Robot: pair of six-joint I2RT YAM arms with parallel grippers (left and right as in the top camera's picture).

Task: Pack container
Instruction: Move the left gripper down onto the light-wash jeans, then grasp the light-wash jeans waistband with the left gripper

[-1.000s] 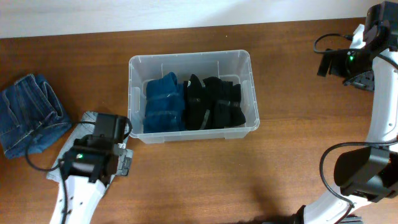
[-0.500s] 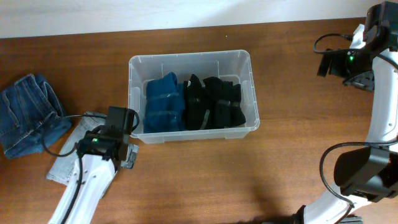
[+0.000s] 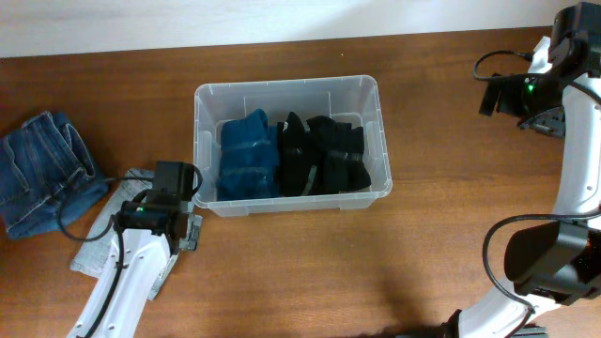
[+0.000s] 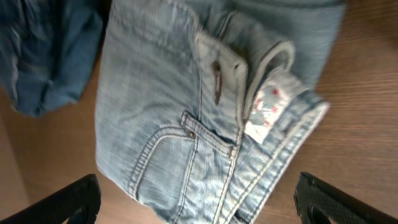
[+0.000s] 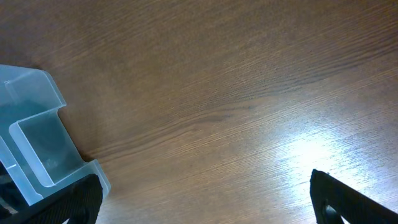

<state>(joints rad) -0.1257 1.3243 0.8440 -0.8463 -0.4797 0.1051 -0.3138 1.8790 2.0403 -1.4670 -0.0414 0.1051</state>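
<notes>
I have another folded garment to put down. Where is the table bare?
Bare wood: between the clear plastic rectangular container and the right arm, and in front of the container. Crowded left: folded dark blue jeans, light-wash jeans under the left gripper.

Table (image 3: 423,253): brown wood grain.
Dark jeans (image 3: 42,174): folded, far left edge.
Pale jeans (image 4: 186,124): folded, waistband label showing, beside the dark pair.
Blue bundle (image 3: 249,155): mid-table, touching black clothes (image 3: 324,155) on its right.

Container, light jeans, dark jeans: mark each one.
container (image 3: 282,86), overhead view, on its far rim.
light jeans (image 4: 168,118), left wrist view, on the folded denim above the pocket seam.
dark jeans (image 3: 42,183), overhead view, on the middle of the bundle.
</notes>
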